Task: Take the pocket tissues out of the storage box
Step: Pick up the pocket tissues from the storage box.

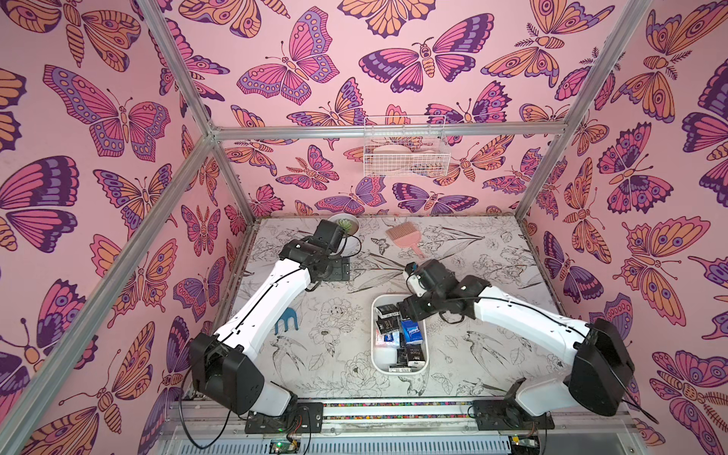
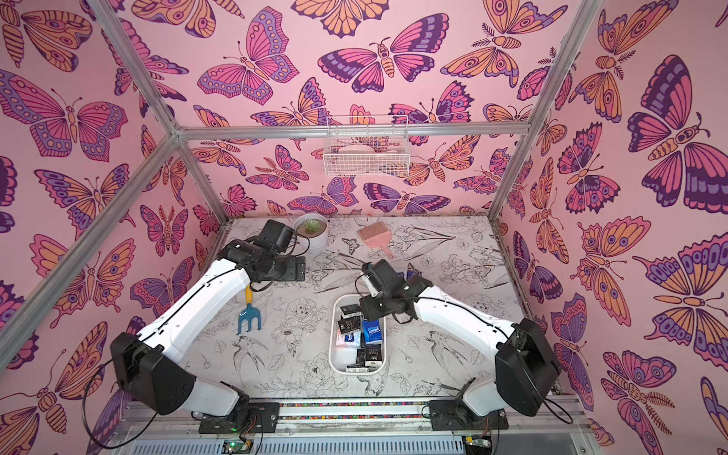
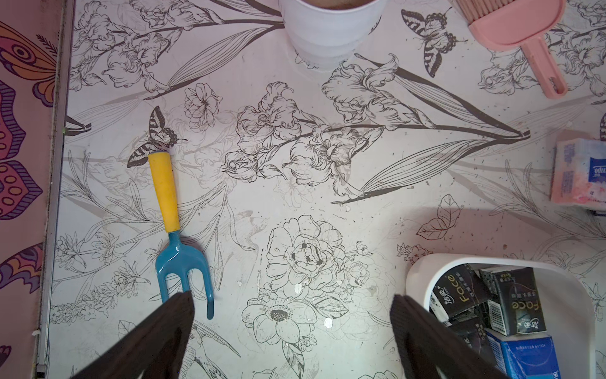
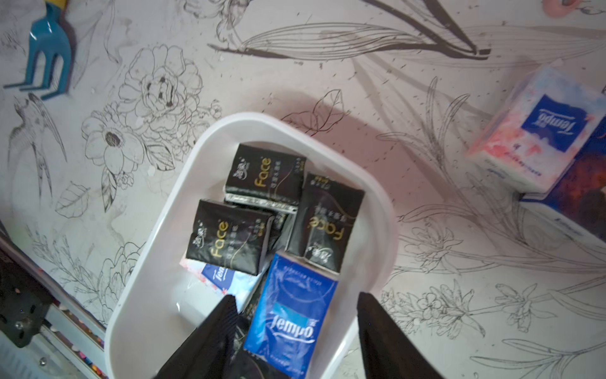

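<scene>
Ribbed black fingers of the right claw fill the front of its wrist view. They stand apart, clamped on nothing, and a blue Tempo packet shows between them. That packet lies in the shallow white plastic storage box with the other pocket tissues; I count at least 3 black Face packets there. 2 more packets lie outside on the flower-printed bench, a white-and-pink one stacked on a dark blue one. The left claw hangs apart and empty near a blue garden fork with a yellow handle.
</scene>
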